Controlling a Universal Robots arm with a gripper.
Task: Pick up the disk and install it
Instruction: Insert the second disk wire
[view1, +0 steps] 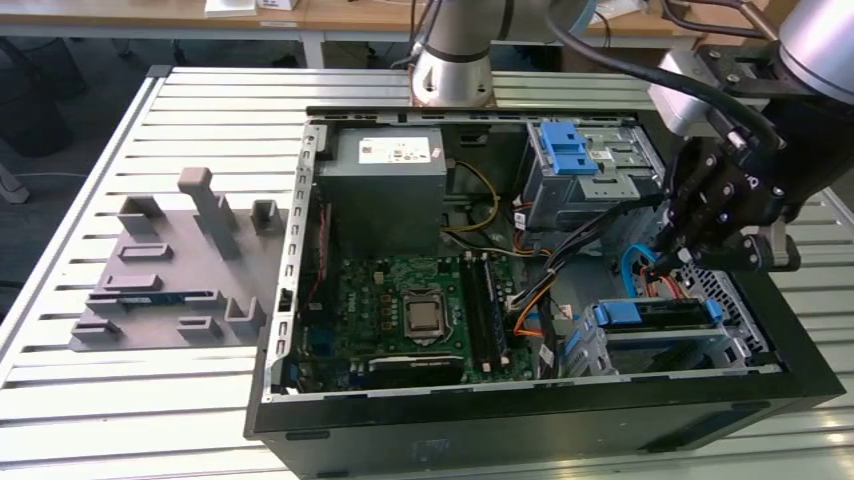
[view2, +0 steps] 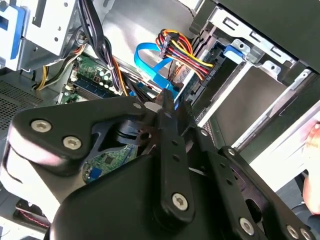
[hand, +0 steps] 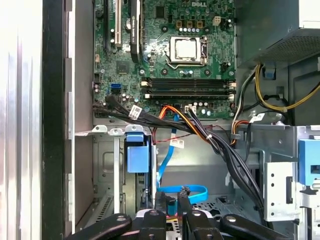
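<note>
Claw over the drive bay, disk lying in its slot

In the exterior view the disk (view1: 654, 313) sits edge-on in the bay at the open computer case's (view1: 534, 415) corner on the exterior view's right. Its long axis runs across the view and blue rails frame it; its label is hidden. The claw (view1: 667, 262) hangs just above it, beside a blue flat cable (view1: 630, 262). I cannot tell whether the claw is clenched or released. The print on the grey box's white sticker (view1: 396, 152) is too small to read.

- Fingers (hand: 161, 202): matt black metal, with shiny bolts.
- Cable (hand: 192, 190) just beside the fingers: glossy blue plastic.
- Bay wall (hand: 105, 165) near them: dull grey sheet metal.
- Worktop (view1: 147, 400): ribbed pale metal.
</note>
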